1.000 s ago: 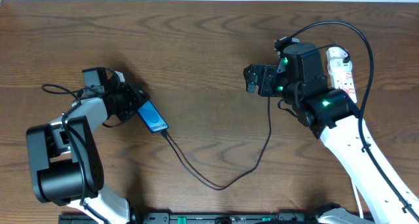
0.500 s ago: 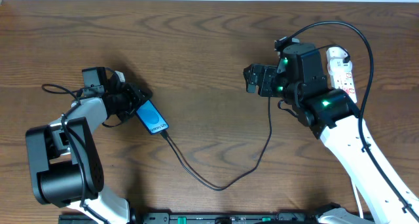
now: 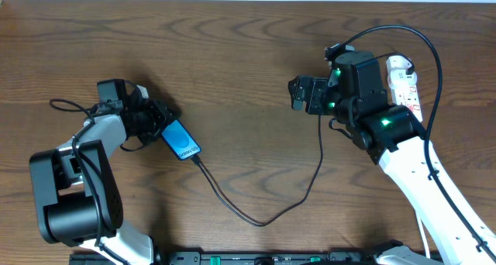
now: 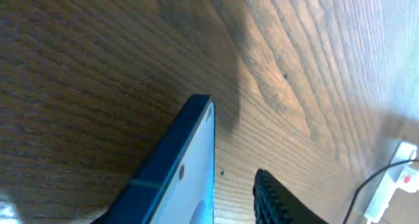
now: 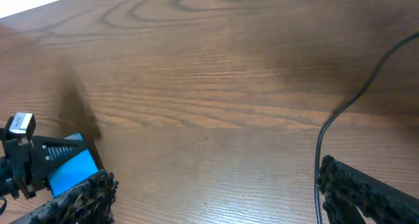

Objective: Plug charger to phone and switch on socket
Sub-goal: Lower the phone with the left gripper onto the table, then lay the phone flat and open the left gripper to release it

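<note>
The phone (image 3: 180,140) lies flat on the table with its blue screen up, tilted toward the lower right. My left gripper (image 3: 161,119) stands open at the phone's upper end. In the left wrist view a bare strip of wood shows between the phone (image 4: 190,178) and one black finger (image 4: 275,201). The charger (image 3: 263,221), a thin black cable, meets the phone's lower end, loops across the table and rises toward the socket (image 3: 404,80) at the right. My right gripper (image 3: 301,95) hovers wide open with nothing in it (image 5: 213,198). The cable (image 5: 327,129) runs beside its right finger.
The brown wooden table (image 3: 232,56) spreads between both arms. A thin black wire (image 3: 66,104) lies left of the left arm. The socket's white end (image 4: 391,185) shows far off in the left wrist view. The phone (image 5: 69,170) and left arm appear at the right wrist view's left edge.
My left gripper's fingers have spread slightly off the phone's end. The phone, the cable and the right arm have stayed in place.
</note>
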Robot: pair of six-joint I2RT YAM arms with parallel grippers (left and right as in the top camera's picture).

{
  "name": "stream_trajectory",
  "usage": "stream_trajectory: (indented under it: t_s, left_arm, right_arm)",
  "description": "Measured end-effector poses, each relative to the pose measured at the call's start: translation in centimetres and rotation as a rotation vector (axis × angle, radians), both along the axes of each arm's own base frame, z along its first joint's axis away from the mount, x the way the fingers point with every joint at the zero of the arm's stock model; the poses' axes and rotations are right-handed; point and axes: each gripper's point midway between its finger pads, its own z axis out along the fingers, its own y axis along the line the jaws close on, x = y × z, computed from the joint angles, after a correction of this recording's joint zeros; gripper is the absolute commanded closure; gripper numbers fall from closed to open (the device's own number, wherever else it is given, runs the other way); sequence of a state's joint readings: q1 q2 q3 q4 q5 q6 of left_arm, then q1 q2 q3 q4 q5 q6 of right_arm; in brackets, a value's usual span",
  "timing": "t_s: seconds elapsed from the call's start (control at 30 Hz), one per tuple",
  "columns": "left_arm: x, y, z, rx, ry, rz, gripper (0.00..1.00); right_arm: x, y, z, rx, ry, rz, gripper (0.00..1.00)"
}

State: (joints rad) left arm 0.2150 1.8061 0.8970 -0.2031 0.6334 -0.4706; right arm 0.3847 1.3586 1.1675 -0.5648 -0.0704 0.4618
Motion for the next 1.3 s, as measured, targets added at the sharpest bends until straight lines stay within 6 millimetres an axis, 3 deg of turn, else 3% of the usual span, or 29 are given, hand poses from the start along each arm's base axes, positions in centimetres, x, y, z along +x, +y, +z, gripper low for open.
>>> stream_trajectory:
  t_s: [0.23,0.4,0.77,0.8,1.3]
  left_arm:
    - [-0.1,-0.1,0.2,-0.002,0.001,-0.004,0.47]
    - [-0.1,-0.3,0.5,-0.015,0.003,-0.007,0.25]
    - [-0.4,-0.4,0.8,-0.020,0.017,-0.010,0.22]
    - [-0.4,-0.4,0.8,-0.020,0.019,-0.010,0.11]
    - [-0.8,-0.5,1.1,-0.028,0.038,-0.011,0.09]
  right_arm:
    - [0.0,0.0,0.0,0.000,0.001,0.000,0.03]
    - [-0.1,0.0,-0.1,-0.001,0.004,0.000,0.02]
    - [-0.1,0.0,-0.1,-0.002,0.004,0.000,0.01]
    - [-0.1,0.0,-0.1,-0.002,0.004,0.000,0.01]
    - [-0.1,0.0,-0.1,-0.002,0.005,0.000,0.01]
